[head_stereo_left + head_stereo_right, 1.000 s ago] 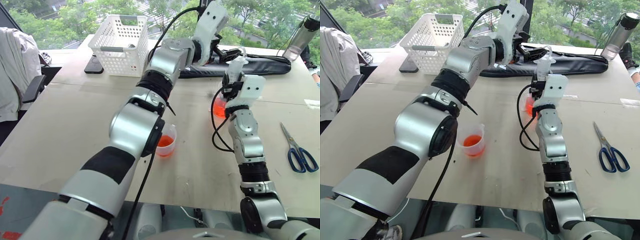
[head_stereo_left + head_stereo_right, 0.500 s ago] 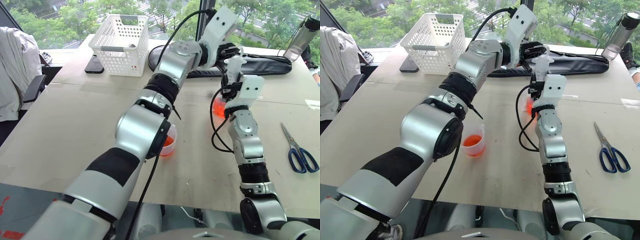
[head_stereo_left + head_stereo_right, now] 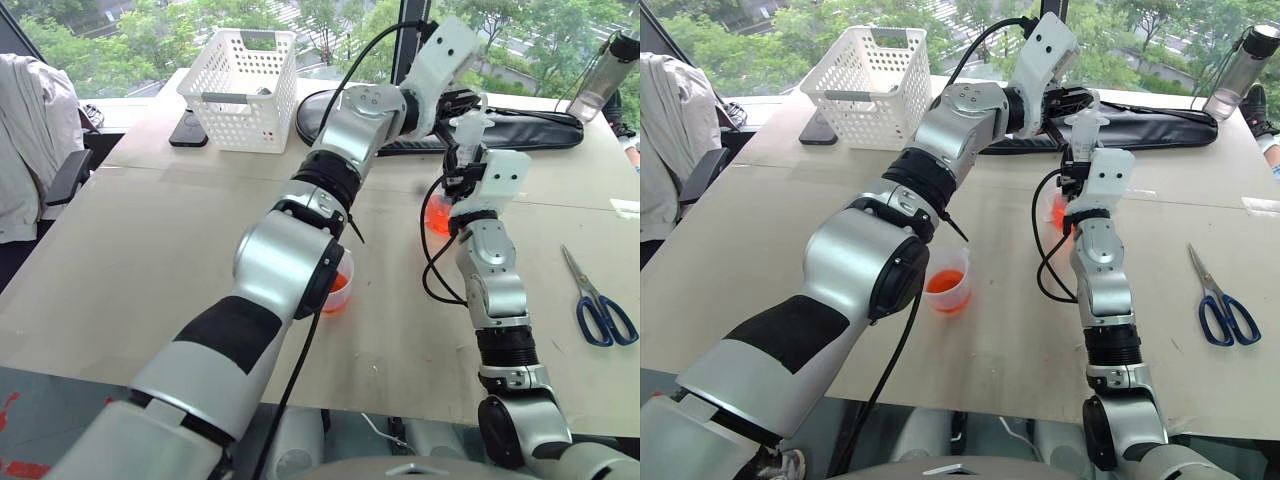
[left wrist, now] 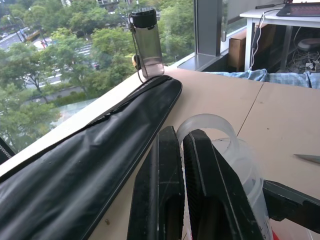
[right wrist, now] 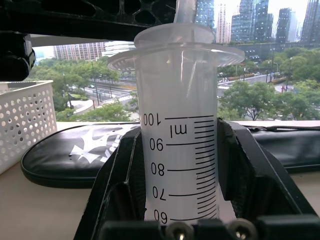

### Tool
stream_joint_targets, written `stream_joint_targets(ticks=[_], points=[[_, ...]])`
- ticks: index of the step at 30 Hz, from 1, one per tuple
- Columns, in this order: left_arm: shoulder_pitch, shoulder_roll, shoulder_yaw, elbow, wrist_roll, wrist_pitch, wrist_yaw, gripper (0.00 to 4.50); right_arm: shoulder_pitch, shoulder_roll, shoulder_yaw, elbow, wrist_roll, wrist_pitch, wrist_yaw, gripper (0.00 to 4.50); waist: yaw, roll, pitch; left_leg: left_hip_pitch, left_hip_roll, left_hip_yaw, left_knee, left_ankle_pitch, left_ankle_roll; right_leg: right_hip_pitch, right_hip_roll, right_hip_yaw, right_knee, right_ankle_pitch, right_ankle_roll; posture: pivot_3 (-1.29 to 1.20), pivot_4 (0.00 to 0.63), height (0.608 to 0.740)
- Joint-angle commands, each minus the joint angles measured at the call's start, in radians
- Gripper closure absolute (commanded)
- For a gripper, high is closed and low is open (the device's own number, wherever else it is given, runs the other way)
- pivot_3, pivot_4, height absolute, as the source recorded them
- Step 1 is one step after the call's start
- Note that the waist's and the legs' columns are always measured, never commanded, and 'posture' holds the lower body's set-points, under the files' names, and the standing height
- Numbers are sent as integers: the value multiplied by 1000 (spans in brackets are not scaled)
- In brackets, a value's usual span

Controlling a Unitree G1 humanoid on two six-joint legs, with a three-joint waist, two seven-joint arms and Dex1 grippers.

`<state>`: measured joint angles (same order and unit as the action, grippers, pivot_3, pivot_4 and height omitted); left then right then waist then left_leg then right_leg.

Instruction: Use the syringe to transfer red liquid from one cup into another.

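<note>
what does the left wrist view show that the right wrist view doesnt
Left wrist view alone: a dark-lidded bottle at the table's edge, and the left gripper with its fingers shut on the ring at the syringe's top.

Right wrist view alone: the syringe's printed scale, the right gripper shut on the barrel, and a white basket.

Both: the syringe and the long black bag on the table, with trees outside the window.
</note>
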<state>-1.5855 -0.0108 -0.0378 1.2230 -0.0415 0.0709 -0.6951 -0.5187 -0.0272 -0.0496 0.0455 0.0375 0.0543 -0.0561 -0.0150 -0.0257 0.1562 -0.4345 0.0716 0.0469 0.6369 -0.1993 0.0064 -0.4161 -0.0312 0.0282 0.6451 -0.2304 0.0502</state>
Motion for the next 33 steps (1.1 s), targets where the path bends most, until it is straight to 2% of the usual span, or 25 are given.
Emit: stream_joint_targets(ticks=[1, 33], points=[[-71, 11, 41, -36, -16, -56, 29, 4500, 15, 9, 2, -33, 7, 10, 6, 2987, 0, 0, 0, 0, 0, 0, 0, 0, 0, 0, 0, 0, 0, 0, 0, 0, 150, 724], [-99, 18, 77, -13, -17, -80, 57, 4500, 27, 17, 3, -43, 1, 25, 6, 2987, 0, 0, 0, 0, 0, 0, 0, 0, 0, 0, 0, 0, 0, 0, 0, 0, 150, 724]])
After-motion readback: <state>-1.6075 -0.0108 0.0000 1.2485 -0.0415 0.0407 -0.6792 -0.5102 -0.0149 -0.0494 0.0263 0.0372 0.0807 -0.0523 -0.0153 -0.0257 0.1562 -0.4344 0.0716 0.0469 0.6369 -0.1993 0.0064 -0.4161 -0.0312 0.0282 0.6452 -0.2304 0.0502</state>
